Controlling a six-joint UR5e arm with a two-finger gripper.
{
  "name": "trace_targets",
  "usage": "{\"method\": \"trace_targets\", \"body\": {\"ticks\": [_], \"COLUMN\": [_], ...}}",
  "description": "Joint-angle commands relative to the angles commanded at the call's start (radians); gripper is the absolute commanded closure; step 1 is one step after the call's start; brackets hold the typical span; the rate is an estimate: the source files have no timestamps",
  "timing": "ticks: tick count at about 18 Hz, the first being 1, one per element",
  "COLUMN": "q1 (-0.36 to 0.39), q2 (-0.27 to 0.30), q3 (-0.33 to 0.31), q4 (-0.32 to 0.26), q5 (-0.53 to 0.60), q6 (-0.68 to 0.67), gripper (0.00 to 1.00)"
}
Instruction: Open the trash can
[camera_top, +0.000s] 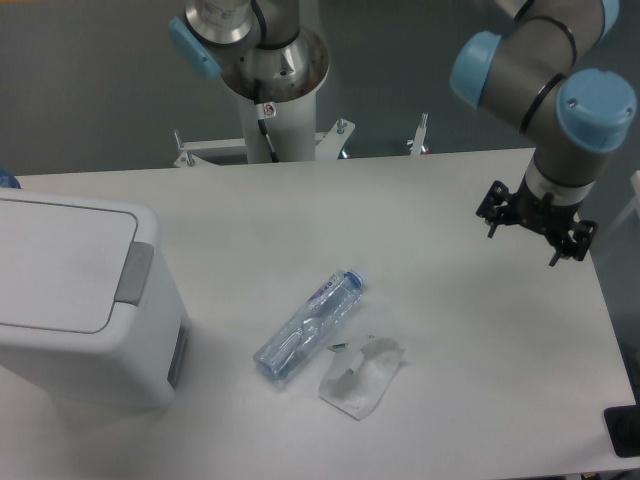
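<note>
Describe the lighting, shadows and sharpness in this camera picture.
Camera view: soft, even light, no hard glare; the trash can casts only a faint shadow on the table; the plastic bottle and crumpled wrapper look slightly soft; the gripper is dark, its fingers hard to resolve.

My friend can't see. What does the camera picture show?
A white trash can with its lid shut and a grey push tab sits at the left of a white table. The robot's gripper hangs far to the right, and a plastic bottle and crumpled wrapper lie between.
</note>
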Motion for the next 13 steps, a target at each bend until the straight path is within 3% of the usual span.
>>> {"method": "trace_targets", "body": {"ticks": [10,13], "q1": [-0.008,-0.035], "q2": [0.009,0.037], "q3": [-0.011,-0.044], "q4": [-0.005,-0.006], "q5": [-0.026,-0.072], "q6": [-0.006,-0.139], "gripper": [0.00,0.00]}}
